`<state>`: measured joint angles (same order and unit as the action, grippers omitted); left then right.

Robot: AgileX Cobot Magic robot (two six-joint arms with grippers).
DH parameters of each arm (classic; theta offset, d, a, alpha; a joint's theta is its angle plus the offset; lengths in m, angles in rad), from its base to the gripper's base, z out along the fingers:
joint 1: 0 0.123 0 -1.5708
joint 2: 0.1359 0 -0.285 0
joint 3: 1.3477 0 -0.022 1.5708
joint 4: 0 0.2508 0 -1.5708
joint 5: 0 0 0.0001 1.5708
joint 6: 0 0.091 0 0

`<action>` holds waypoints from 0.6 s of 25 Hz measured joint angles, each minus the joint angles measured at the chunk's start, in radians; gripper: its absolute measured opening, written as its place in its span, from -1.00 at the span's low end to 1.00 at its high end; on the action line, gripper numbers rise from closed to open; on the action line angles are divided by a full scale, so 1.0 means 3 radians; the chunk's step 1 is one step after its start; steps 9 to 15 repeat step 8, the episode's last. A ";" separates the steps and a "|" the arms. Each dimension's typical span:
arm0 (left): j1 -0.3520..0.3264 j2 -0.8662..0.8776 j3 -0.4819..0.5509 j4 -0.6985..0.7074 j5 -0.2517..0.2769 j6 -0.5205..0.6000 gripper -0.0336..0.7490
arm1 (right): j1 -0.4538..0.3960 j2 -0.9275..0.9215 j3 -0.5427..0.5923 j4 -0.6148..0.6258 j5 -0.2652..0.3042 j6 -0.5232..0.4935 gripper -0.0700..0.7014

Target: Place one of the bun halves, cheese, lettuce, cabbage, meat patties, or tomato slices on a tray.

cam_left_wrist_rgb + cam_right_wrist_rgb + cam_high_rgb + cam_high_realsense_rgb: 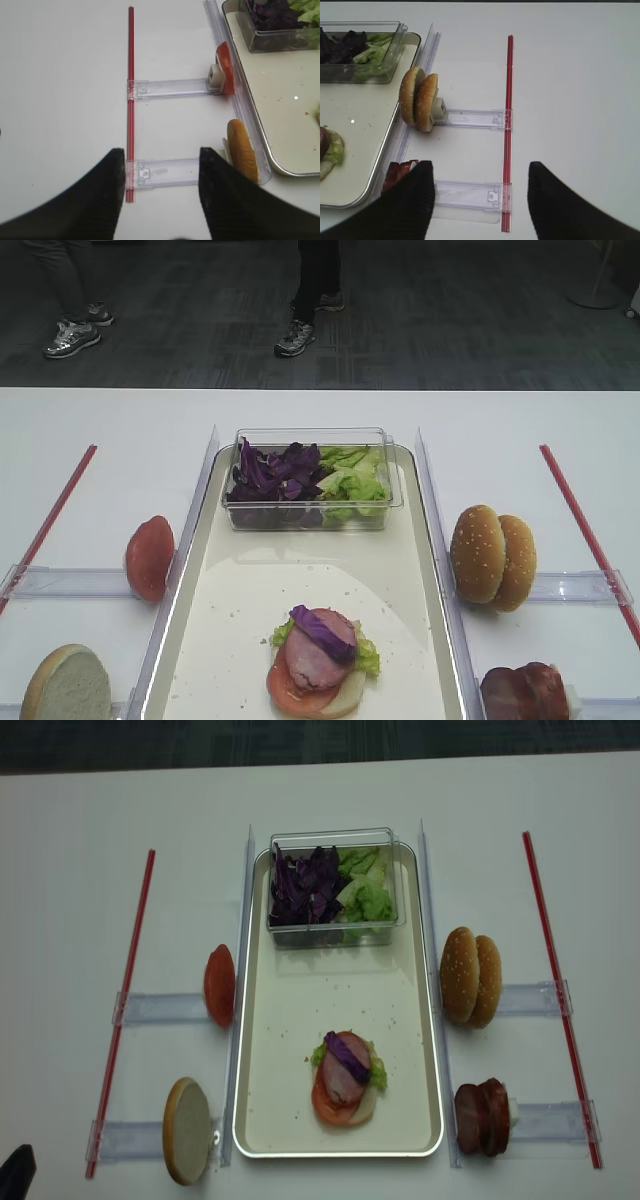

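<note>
On the cream tray (pixel 250 590) a stack lies near the front: a tomato slice (pixel 288 692), a pink meat round (pixel 312 660), lettuce (pixel 366 652) and a purple cabbage shred (pixel 325 628) on top. Sesame bun halves (pixel 492 555) stand on edge to the right of the tray, with dark meat patties (pixel 525 692) in front of them. On the left stand tomato slices (pixel 150 557) and a pale-faced bun half (pixel 67 685). My left gripper (pixel 162 155) hangs open and empty over a clear rail, left of that bun half (pixel 242 150). My right gripper (pixel 481 167) is open and empty beside the patties (pixel 397 175).
A clear plastic box (pixel 310 515) at the back of the tray holds purple cabbage (pixel 270 475) and lettuce (pixel 355 475). Red strips (pixel 50 525) (pixel 585 530) and clear rails (pixel 70 582) lie on the white table on both sides. People's feet (pixel 295 337) stand beyond the far edge.
</note>
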<state>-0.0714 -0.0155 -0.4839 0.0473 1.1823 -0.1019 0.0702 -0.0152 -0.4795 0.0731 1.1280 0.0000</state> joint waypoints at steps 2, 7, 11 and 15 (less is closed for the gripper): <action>0.0000 0.0000 0.0000 0.0000 0.0000 0.0000 -0.11 | 0.0000 0.0000 0.0000 0.0000 0.0000 0.0000 0.34; 0.0000 0.0000 0.0000 0.0000 0.0000 0.0000 -0.11 | 0.0000 0.0000 0.0000 0.0000 0.0000 0.0000 0.34; 0.0000 0.0000 0.0000 0.0000 0.0000 0.0000 -0.11 | 0.0000 0.0000 0.0000 0.0000 0.0000 0.0000 0.34; 0.0000 0.0000 0.0000 0.0000 0.0000 0.0000 -0.11 | 0.0000 0.0000 0.0000 0.0000 0.0000 0.0000 0.34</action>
